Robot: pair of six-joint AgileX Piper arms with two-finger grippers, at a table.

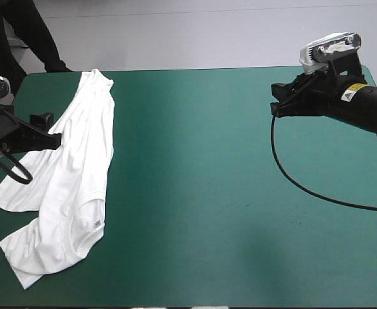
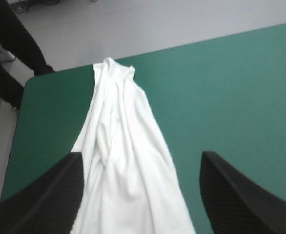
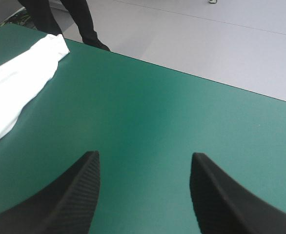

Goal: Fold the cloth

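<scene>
1. The worktop, under its teal-green cover, is bare across its middle and right; the work to be done lies at its left side
2. The T-shirt, white and short-sleeved, lies on the left part of the worktop as a long rumpled band. It runs from the far edge near the left corner toward the near edge, bunched narrow at the far end and wider nearer, with the collar showing toward the near end. I judge it light, soft and limp. It will sag from any pinch, keep no shape of its own, and its layers may slide over each other, though it is not fragile. The likeliest holds are two well-apart points on an outer edge, such as the shoulders either side of the collar or the hem corners, so it can be drawn flat before any fold
3. The left end effector is spread wide with the T-shirt well below it, pinching nothing; it does not touch the fabric
4. The right end effector is also spread and empty, above bare cover at the far right, well apart from the T-shirt
</scene>
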